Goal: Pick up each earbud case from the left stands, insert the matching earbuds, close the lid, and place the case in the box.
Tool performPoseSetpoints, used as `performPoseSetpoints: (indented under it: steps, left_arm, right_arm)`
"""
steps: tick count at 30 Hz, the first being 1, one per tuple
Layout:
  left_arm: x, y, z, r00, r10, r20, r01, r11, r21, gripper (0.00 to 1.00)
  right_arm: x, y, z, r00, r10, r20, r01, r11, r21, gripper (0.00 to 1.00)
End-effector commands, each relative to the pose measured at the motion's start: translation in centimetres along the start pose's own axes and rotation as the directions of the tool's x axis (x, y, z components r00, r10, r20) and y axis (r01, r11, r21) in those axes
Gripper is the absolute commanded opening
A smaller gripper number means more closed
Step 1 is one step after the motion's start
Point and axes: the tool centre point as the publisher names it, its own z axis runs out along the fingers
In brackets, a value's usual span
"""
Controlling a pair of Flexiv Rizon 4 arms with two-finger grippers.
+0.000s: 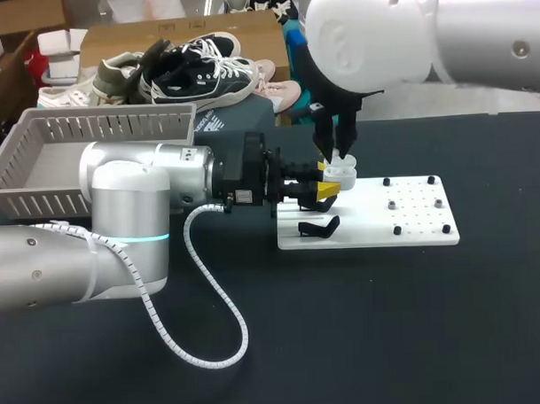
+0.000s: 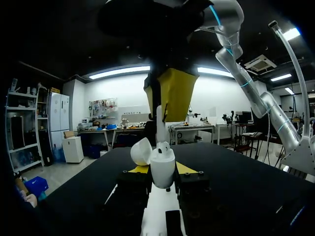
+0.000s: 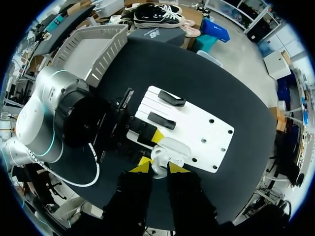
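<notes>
Where the left arm's bulk cuts off a corner of the grey basket (image 1: 117, 127), the left gripper (image 1: 327, 179) extends rightward, clamped on the open earbud case (image 2: 162, 169) over the white board's (image 1: 413, 224) left end. The right gripper (image 3: 158, 167) hangs directly above the case, with a small white piece at its tips. It grips this piece.

Board (image 1: 377, 225) mid-table, basket (image 1: 99, 128) behind at far left, earbud case (image 1: 342, 173) over board's rear edge.
</notes>
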Motion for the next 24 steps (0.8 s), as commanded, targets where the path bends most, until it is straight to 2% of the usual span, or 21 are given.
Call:
performPoseSetpoints:
  steps: [1,24]
  left_arm:
    - [0.1,0.0,0.0,1.0,0.001,0.002,-0.001,1.0,0.0,0.0]
    - [0.1,0.0,0.0,1.0,0.001,0.002,-0.001,1.0,0.0,0.0]
  right_arm:
    - [0.2,0.1,0.3,1.0,0.004,0.003,-0.004,1.0,0.007,0.0]
    - [-0.1,0.0,1.5,1.0,0.028,-0.003,-0.028,0.999,0.02,0.0]
